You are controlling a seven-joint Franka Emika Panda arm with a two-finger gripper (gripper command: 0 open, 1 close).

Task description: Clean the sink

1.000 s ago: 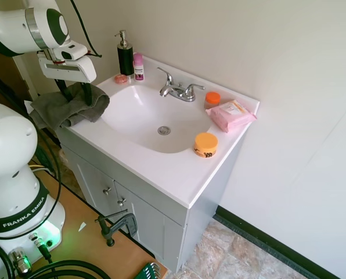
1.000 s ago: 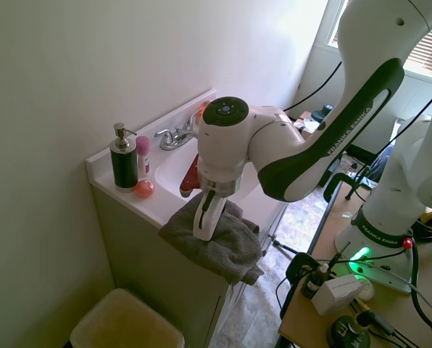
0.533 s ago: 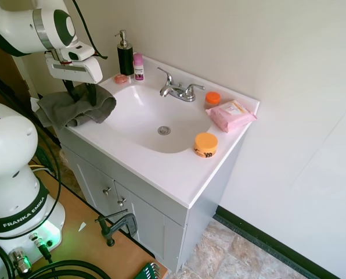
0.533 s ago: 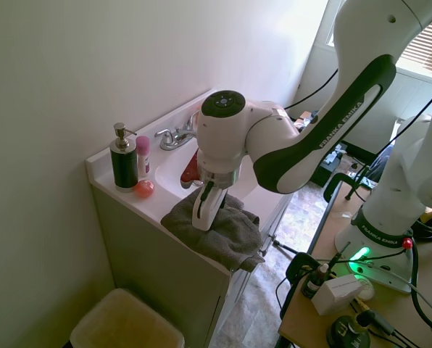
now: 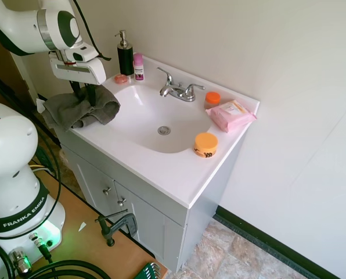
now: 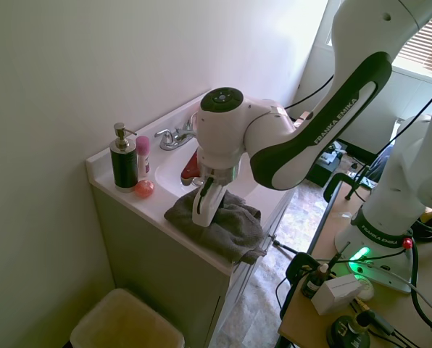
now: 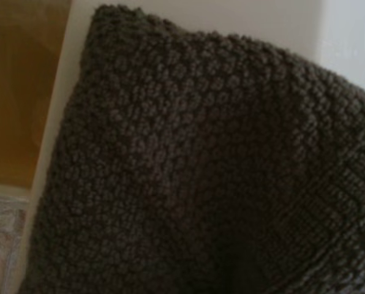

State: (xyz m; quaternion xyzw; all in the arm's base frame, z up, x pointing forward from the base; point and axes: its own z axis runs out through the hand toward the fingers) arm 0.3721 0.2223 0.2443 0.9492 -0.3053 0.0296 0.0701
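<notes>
The sink (image 5: 144, 113) is a glossy white oval basin in a white vanity top, with a round metal drain (image 5: 164, 131) and a chrome faucet (image 5: 179, 90). A grey towel (image 5: 83, 109) lies bunched on the counter at the basin's left rim, partly hanging over the vanity's edge. My gripper (image 5: 83, 96) points down into the towel and is shut on its top fold. From the other side, the gripper (image 6: 204, 212) presses into the towel (image 6: 227, 226) beside the sink (image 6: 169, 167). The towel (image 7: 195, 171) fills the wrist view.
A black soap dispenser (image 5: 125, 55), a pink bottle (image 5: 139, 65) and a small pink round thing (image 5: 121, 78) stand at the back left corner. An orange jar (image 5: 206, 144), an orange-lidded jar (image 5: 212, 99) and a pink wipes pack (image 5: 231, 114) sit right of the basin. A bin (image 6: 125, 322) stands below.
My gripper has moved toward the basin, dragging the towel with it. More of the towel now lies on the counter and less hangs over the edge.
</notes>
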